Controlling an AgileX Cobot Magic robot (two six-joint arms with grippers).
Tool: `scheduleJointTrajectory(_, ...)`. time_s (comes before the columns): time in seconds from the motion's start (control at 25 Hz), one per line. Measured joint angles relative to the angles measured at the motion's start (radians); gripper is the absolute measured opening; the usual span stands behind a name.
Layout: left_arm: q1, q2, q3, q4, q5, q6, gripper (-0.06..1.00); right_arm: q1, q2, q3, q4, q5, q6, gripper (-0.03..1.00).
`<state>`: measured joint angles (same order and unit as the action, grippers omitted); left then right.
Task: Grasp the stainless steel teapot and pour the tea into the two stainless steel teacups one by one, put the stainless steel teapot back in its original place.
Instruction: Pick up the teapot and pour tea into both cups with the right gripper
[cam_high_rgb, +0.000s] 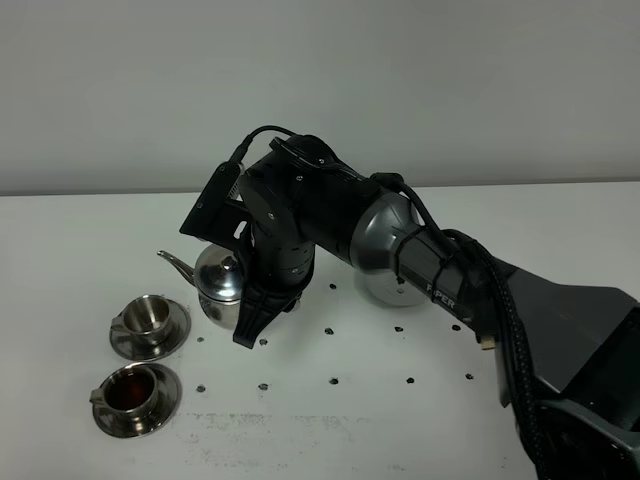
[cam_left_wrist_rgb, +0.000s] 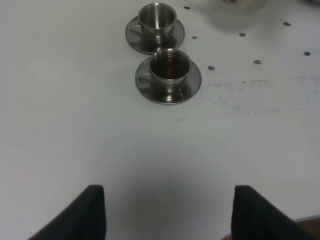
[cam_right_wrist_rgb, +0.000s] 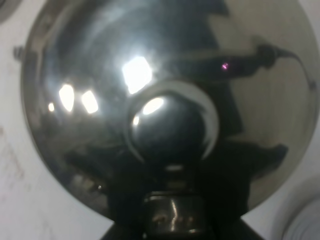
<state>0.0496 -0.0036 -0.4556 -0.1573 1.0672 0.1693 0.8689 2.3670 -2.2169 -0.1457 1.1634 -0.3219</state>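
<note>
Your right fingers (cam_high_rgb: 252, 318) are gripping closed on the handle of the stainless steel teapot (cam_high_rgb: 220, 280), which is sitting roughly upright just beside the empty teacup (cam_high_rgb: 150, 317), its spout reaching toward that cup. Your left fingers (cam_left_wrist_rgb: 92, 212) are hanging wide open, holding nothing, well apart from this cup.

White table (cam_high_rgb: 80, 230) carrying two saucers, far saucer (cam_high_rgb: 180, 322) sitting just behind near saucer (cam_high_rgb: 135, 428), dark dots (cam_high_rgb: 333, 381) lying to the right of them

Black right pincer (cam_high_rgb: 258, 322), silver joint (cam_high_rgb: 385, 248), cables (cam_high_rgb: 503, 315)
</note>
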Motion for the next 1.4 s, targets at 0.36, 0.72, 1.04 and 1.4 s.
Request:
scheduleJointTrajectory(0.36, 0.0, 0.0, 0.0, 0.0, 0.0, 0.0, 0.54, 0.0, 0.052, -0.062, -0.033, -0.001, -0.045, 0.17)
scheduleJointTrajectory(0.72, 0.0, 0.0, 0.0, 0.0, 0.0, 0.0, 0.54, 0.0, 0.052, -0.062, -0.092, -0.065, -0.044, 0.17)
scheduleJointTrajectory(1.04, 0.0, 0.0, 0.0, 0.0, 0.0, 0.0, 0.54, 0.012, 0.082, -0.062, -0.145, -0.099, -0.045, 0.17)
scheduleJointTrajectory(1.4, 0.0, 0.0, 0.0, 0.0, 0.0, 0.0, 0.54, 0.022, 0.109, -0.062, -0.171, -0.111, -0.048, 0.17)
